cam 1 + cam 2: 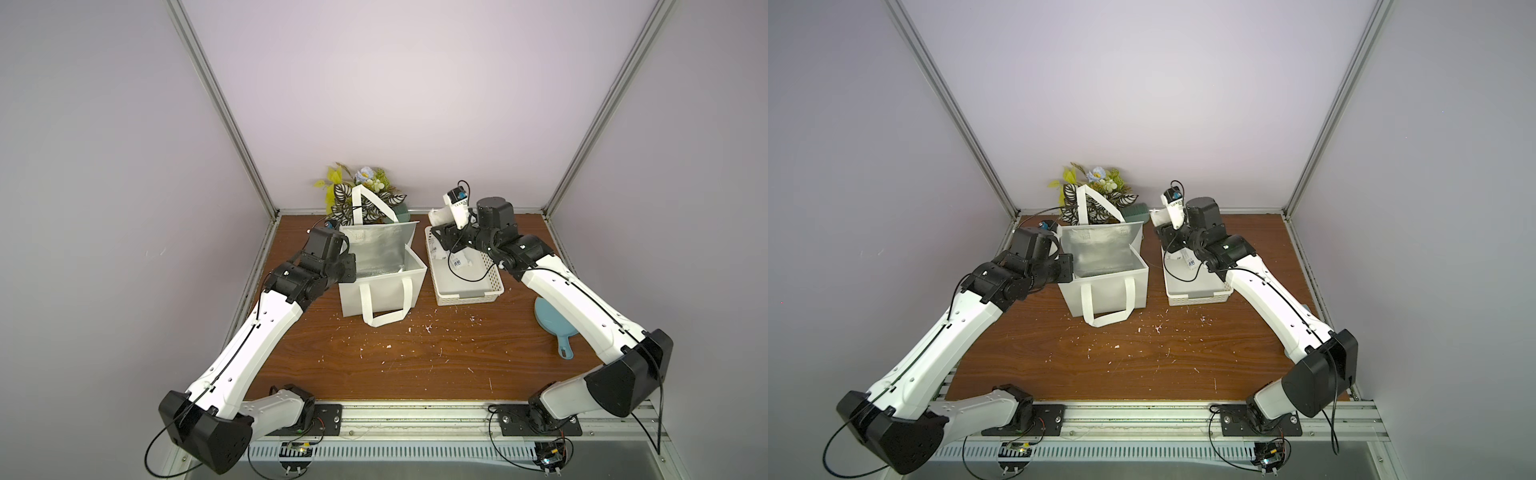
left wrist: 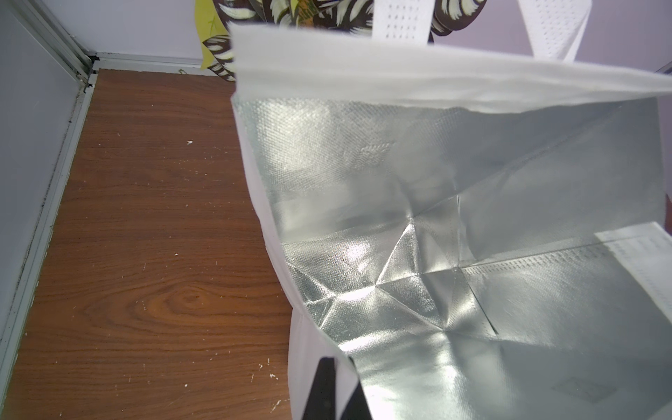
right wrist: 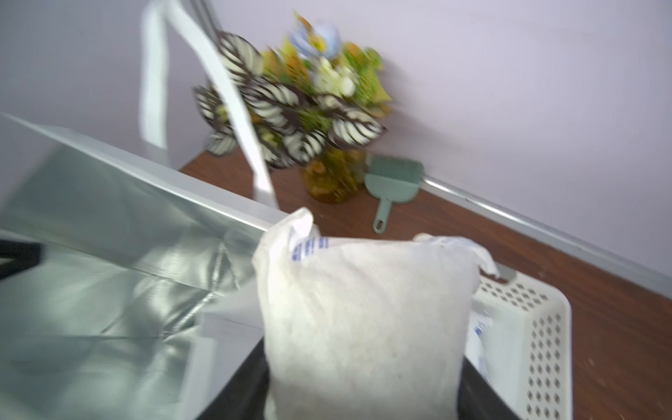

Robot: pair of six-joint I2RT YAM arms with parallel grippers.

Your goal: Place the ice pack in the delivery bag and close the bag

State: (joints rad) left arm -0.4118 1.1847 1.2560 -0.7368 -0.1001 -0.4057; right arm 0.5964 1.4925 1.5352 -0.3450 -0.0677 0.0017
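Whitish plastic ice pack (image 3: 363, 320) is being clamped in the right claw (image 1: 441, 232), and the white foil-lined delivery bag (image 1: 353, 297) beside it could be snagged.

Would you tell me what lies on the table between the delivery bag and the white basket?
Nothing lies there: only a narrow strip of bare wooden table separates the delivery bag from the basket, as both top views show.

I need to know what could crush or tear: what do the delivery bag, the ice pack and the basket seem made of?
The delivery bag: soft white fabric outside, probably non-woven; creased, shiny silver foil lining. The ice pack: thin whitish plastic film, it seems, frosted-looking, with blue print. The basket: rigid white plastic, walls moulded with holes.
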